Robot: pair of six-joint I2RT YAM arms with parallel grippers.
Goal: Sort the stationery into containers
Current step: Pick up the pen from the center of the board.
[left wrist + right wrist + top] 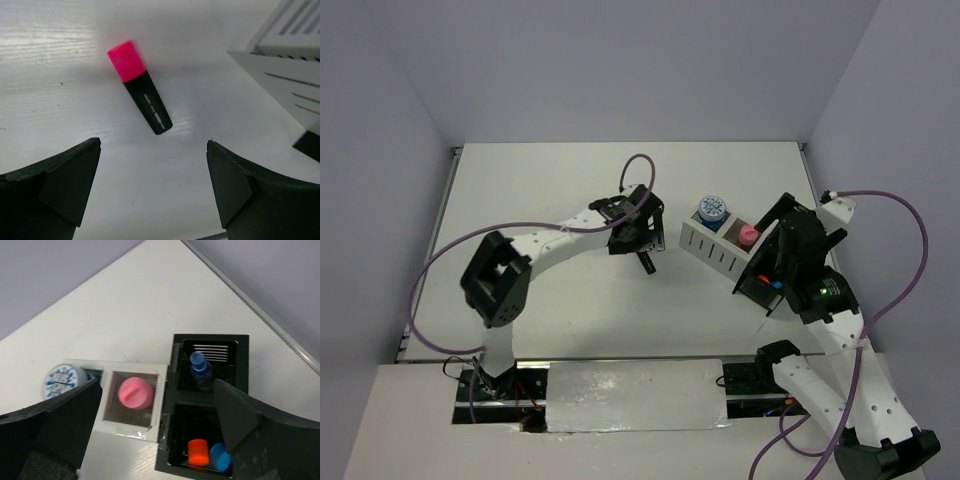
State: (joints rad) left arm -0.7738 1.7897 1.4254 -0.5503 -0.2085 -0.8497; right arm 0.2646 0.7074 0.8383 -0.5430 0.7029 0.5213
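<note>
The left pincer hangs low over the worktop with its jaws wide apart and nothing between them. Just ahead of its fingertips lies the pink highlighter, flat, loose and slanted, cap pointing away. The slotted wall of the white box is close by on the right.

The right pincer is also spread and empty, and hovers above both containers. Below it the white box holds the pink tube in one compartment and a blue tin at the other; I can see only one tin. The black box holds the blue-capped bottle in its far section and the orange-capped highlighter and blue-capped highlighter in its near one.

The pink highlighter looks like the last loose piece, so the step in hand is picking it up. The left pincer probably needs to move forward, turn a little so the jaws cross the barrel, lower and close. The highlighter likely belongs in the black box beside its fellows, so the right arm would have to move clear first.
</note>
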